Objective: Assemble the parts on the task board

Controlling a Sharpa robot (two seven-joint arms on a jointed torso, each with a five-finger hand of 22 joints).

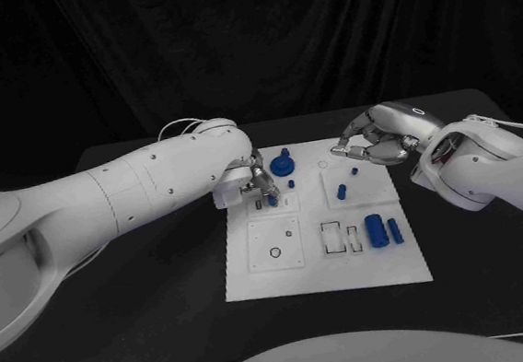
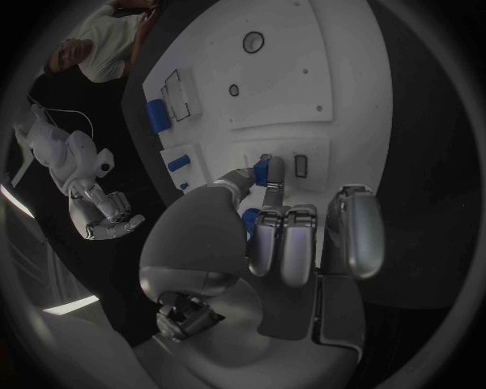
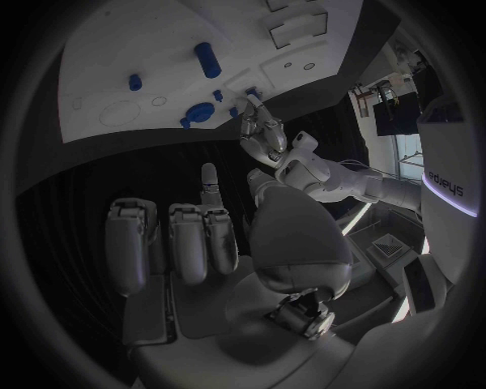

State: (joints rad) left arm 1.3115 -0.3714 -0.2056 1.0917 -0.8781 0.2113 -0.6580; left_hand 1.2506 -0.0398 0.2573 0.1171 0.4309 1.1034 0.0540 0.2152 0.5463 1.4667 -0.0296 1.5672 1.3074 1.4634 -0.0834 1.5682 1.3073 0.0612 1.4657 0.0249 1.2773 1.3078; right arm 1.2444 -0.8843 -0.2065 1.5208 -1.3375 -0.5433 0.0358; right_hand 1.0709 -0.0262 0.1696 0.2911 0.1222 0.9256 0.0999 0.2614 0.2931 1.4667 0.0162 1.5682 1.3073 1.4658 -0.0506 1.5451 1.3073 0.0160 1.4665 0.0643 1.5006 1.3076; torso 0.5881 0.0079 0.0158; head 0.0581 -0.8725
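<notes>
The white task board (image 1: pixel 260 274) lies in the middle of the black table. My left hand (image 1: pixel 258 184) hovers low over the board's far left part and pinches a small blue part (image 2: pixel 262 172) between thumb and finger, close above a slot. My right hand (image 1: pixel 376 139) hangs over the board's far right corner, fingers loosely curved and nearly closed, nothing in them. A blue knob-shaped part (image 1: pixel 283 163) stands beside the left hand. A blue peg (image 1: pixel 342 191) stands mid-board. A thick blue cylinder (image 1: pixel 376 230) and a thin blue bar (image 1: pixel 394 232) lie at the near right.
Empty rectangular recesses (image 1: pixel 334 236) and a ring-shaped hole (image 1: pixel 275 252) mark the board's near half. Bare black table (image 1: pixel 158 291) surrounds the board on all sides. A black curtain hangs behind the table.
</notes>
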